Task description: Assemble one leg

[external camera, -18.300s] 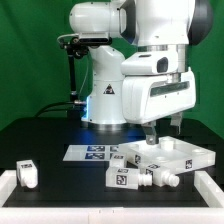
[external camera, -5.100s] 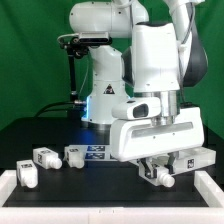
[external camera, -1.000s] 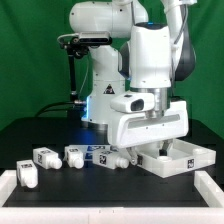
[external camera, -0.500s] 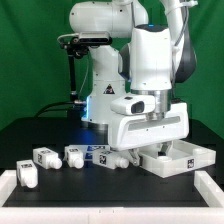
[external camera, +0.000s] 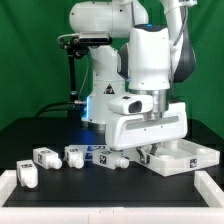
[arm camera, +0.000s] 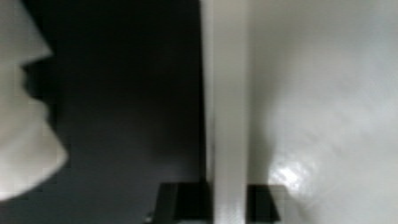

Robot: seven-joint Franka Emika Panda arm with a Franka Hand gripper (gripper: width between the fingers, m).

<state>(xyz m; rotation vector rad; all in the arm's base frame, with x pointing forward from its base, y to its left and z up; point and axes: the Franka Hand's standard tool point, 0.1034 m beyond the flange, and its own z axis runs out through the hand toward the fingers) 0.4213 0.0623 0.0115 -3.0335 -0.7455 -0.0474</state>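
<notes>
Several small white legs with tag markers lie at the exterior view's left: one at the front [external camera: 27,173], one behind it [external camera: 45,158], one further right [external camera: 74,155]. Another leg [external camera: 112,157] lies just left of the hand. My gripper [external camera: 148,152] is down at the left edge of the large white tabletop panel [external camera: 185,156]. In the wrist view my gripper [arm camera: 222,200] straddles the panel's upright edge [arm camera: 222,100]. A dark finger [arm camera: 183,203] stands against each side of it, shut on the edge. No leg is held.
The marker board [external camera: 93,148] lies on the black table behind the middle legs. A white rail [external camera: 100,203] runs along the table's front. The robot's base [external camera: 100,100] stands at the back. A blurred white shape [arm camera: 18,110] shows at the wrist view's side.
The hand has barely moved in the last second and stays at the panel's left edge. The legs lie where they were.
</notes>
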